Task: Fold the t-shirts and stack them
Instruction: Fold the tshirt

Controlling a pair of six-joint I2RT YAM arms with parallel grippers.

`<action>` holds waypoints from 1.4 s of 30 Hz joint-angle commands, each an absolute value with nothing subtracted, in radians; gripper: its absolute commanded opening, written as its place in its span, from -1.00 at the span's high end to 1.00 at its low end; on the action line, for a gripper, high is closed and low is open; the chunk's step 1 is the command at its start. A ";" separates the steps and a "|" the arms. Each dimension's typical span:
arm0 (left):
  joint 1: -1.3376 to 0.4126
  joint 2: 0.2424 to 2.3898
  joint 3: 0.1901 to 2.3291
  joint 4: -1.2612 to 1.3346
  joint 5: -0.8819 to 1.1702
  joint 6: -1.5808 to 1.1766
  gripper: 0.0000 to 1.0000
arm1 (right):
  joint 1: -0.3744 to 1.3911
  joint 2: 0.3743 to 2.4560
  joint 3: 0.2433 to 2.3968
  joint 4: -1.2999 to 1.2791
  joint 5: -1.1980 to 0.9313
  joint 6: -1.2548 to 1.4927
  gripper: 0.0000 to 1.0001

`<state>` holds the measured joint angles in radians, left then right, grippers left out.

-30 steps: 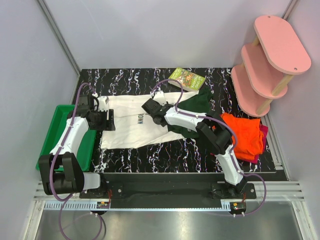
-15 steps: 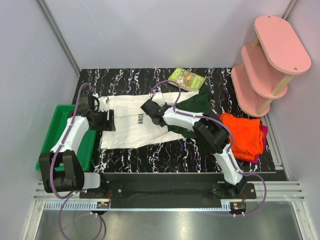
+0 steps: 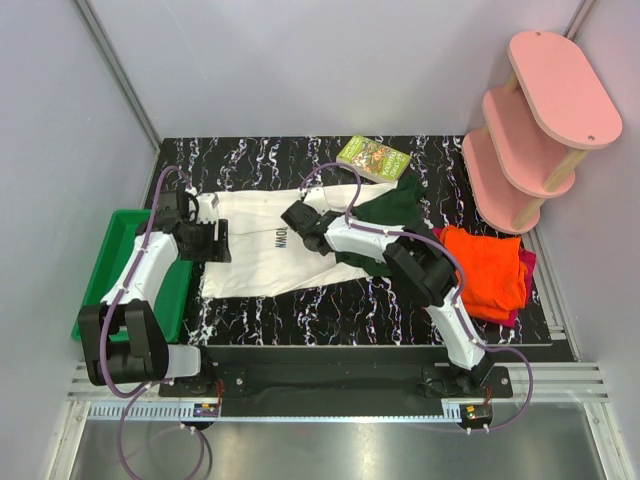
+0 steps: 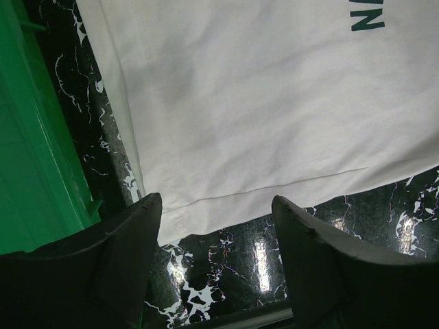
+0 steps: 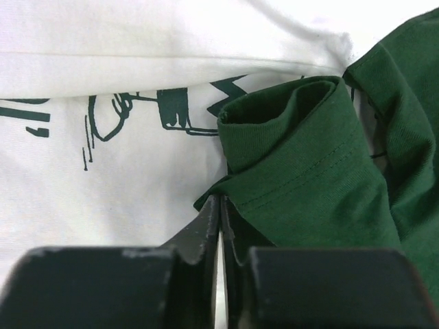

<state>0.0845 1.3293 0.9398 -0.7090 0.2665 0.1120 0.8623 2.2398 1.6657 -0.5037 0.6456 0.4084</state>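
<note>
- At the tips of the right gripper (image 5: pixel 218 205), the dark green sleeve (image 5: pixel 302 151) of the cream t-shirt (image 3: pixel 250 255) lies bunched, and the jaws are pinched together on its folded edge.
- Under the left gripper (image 4: pixel 216 202), whose jaws are apart and hold nothing, lies the shirt's hem, with the green tray (image 4: pixel 27 171) just beside it.
- The step looks like folding the sleeve inward. Next, the right arm likely needs to lift it and lay it across the shirt's body.

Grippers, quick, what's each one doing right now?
Left gripper: open, holding nothing, above the cream t-shirt.
Right gripper: closed on that shirt's green sleeve.
</note>
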 commanded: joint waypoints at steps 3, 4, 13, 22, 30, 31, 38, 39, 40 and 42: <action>0.084 1.327 0.953 -0.690 0.290 0.115 -0.40 | 0.868 2.177 1.622 -0.495 0.676 0.420 0.94; 0.086 1.327 0.951 -0.690 0.288 0.117 -0.40 | 0.868 2.168 1.615 -0.495 0.678 0.422 0.94; 0.084 1.324 0.953 -0.690 0.293 0.114 -0.40 | 0.870 2.152 1.609 -0.488 0.657 0.422 0.23; 0.084 1.328 0.950 -0.690 0.290 0.118 -0.40 | 0.870 2.194 1.631 -0.486 0.617 0.431 0.17; 0.084 1.339 0.954 -0.690 0.293 0.117 -0.40 | 0.868 2.194 1.592 -0.485 0.598 0.468 0.43; 0.086 1.341 0.956 -0.690 0.293 0.117 -0.40 | 0.868 2.192 1.589 -0.485 0.598 0.471 0.54; 0.084 1.351 0.962 -0.690 0.299 0.113 -0.40 | 0.867 2.181 1.560 -0.485 0.597 0.485 0.89; 0.084 1.351 0.962 -0.692 0.299 0.114 -0.40 | 0.868 2.180 1.554 -0.486 0.601 0.485 0.94; 0.083 1.354 0.962 -0.690 0.298 0.112 -0.40 | 0.868 2.174 1.552 -0.486 0.606 0.485 0.98; 0.086 1.353 0.962 -0.690 0.299 0.112 -0.40 | 0.868 2.164 1.552 -0.486 0.629 0.480 1.00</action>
